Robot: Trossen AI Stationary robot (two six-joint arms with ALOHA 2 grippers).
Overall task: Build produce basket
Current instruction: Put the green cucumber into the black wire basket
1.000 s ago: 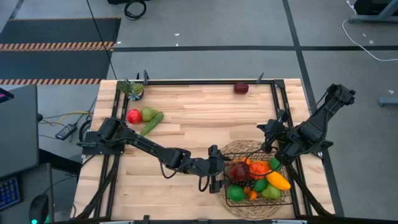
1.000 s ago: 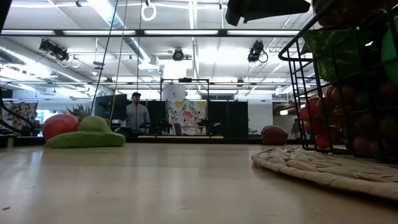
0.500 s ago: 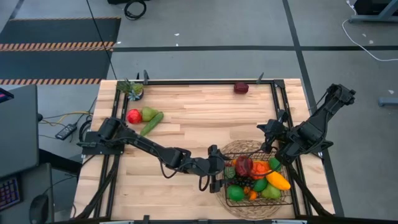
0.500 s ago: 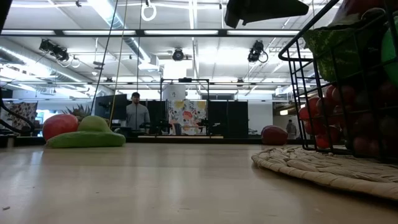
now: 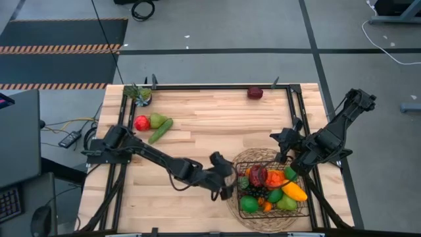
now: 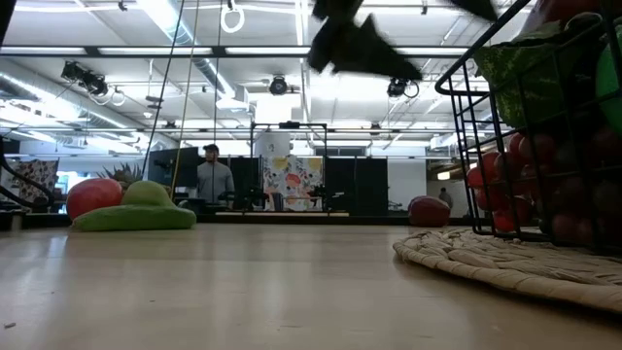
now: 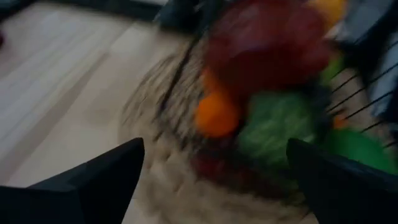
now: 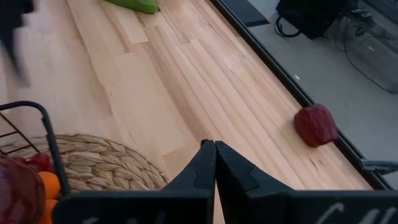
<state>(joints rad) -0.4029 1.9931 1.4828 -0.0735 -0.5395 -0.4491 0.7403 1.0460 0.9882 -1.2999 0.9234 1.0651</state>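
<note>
The black wire basket (image 5: 273, 192) stands on a round woven mat (image 5: 239, 197) at the table's near right and holds several fruits, with a dark red one (image 5: 257, 175) on top. My left gripper (image 5: 222, 176) hovers just left of the basket, open and empty; its wrist view shows its fingers (image 7: 211, 186) wide apart before the produce (image 7: 267, 93). My right gripper (image 5: 284, 141) is shut and empty, just beyond the basket's far right corner. A red fruit (image 5: 141, 122), a green pear (image 5: 156, 119) and a cucumber (image 5: 160, 130) lie on the table at the far left.
A dark red fruit (image 5: 255, 93) lies at the table's far edge and shows in the right wrist view (image 8: 316, 124). A leafy green item (image 5: 139, 93) sits at the far left corner. Bare wood lies between the left-hand produce and the mat.
The dark red fruit has gone from the basket's left rim to lie on top of the pile. My left gripper has drawn back from the basket toward the table's left edge and has turned.
</note>
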